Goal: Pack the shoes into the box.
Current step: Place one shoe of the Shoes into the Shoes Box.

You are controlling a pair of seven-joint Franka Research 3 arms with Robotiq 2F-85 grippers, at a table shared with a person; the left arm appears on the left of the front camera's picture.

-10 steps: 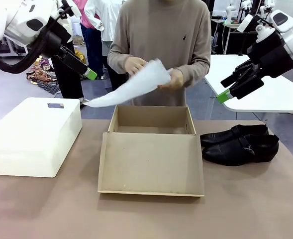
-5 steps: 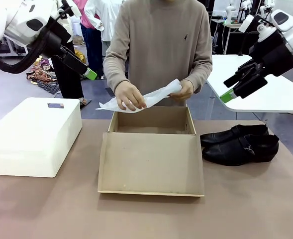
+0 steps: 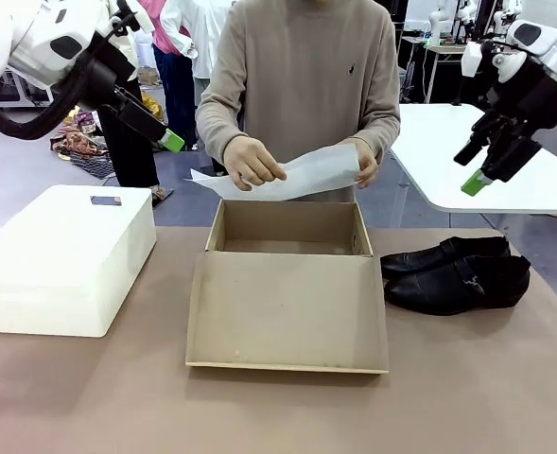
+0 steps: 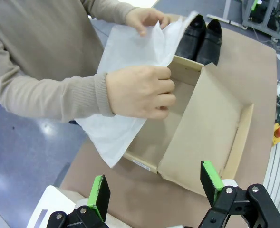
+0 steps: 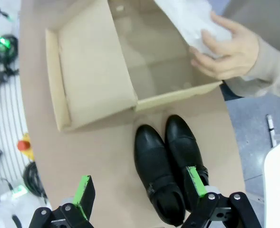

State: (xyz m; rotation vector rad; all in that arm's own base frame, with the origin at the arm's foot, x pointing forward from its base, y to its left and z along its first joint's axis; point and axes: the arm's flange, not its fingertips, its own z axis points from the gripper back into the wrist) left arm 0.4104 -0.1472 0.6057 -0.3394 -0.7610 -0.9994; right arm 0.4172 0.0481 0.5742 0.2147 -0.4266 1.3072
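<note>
Jaws of the right gripper [image 5: 140,189] stand wide and empty above the shoes [image 5: 164,161], which lie side by side on the table just beside the right wall of the box [image 3: 287,307], outside it. The left gripper [image 4: 154,190] is likewise wide and empty, high to the left of the box. The person's hands [image 3: 252,161] hold tissue paper [image 3: 292,175] above the box's far wall. Risk: an arm descending toward the box now may strike the hands or tear the paper; shoes loaded before the lining is laid may crumple it.

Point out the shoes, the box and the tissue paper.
shoes [image 3: 453,288]: front view, side of the nearer shoe
box [image 3: 287,312]: front view, its flap lid
tissue paper [image 3: 311,175]: front view, middle of the sheet
</note>
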